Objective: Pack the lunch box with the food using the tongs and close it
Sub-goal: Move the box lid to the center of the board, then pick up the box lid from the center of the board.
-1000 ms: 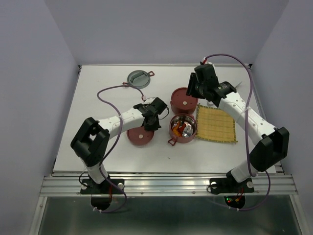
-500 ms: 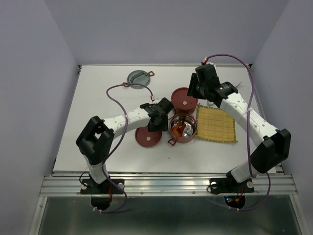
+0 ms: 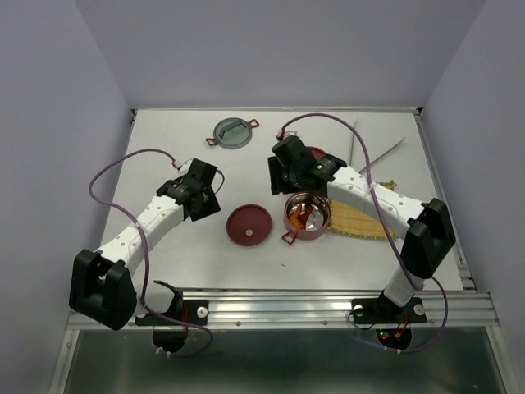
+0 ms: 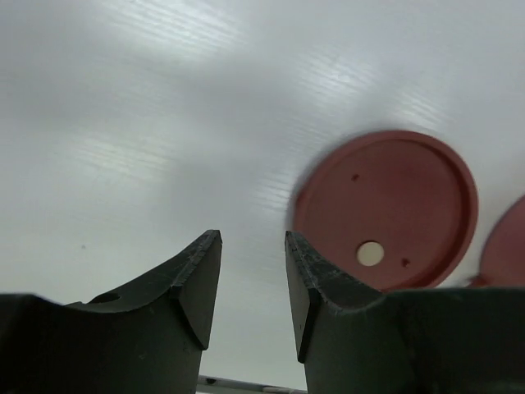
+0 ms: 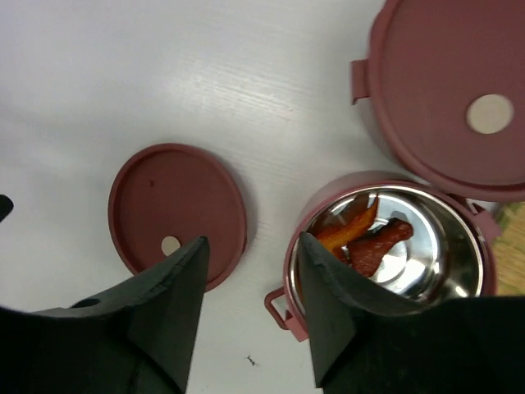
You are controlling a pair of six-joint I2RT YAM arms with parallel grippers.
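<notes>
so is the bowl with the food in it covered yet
Not covered. The bowl is open, its steel inside and orange food showing; a red lid lies flat beside it, apart.

Top camera: high, behind my arm bases, looking down and forward, far enough for whole table (image 3: 328,263). Left wrist camera: well above tabletop, steep look down past my left fingers (image 4: 193,283) toward loose lid (image 4: 385,209). Right wrist camera: higher, facing straight down between my right fingers (image 5: 168,304). All three share lid; top and right wrist share open bowl (image 5: 443,254).
</notes>
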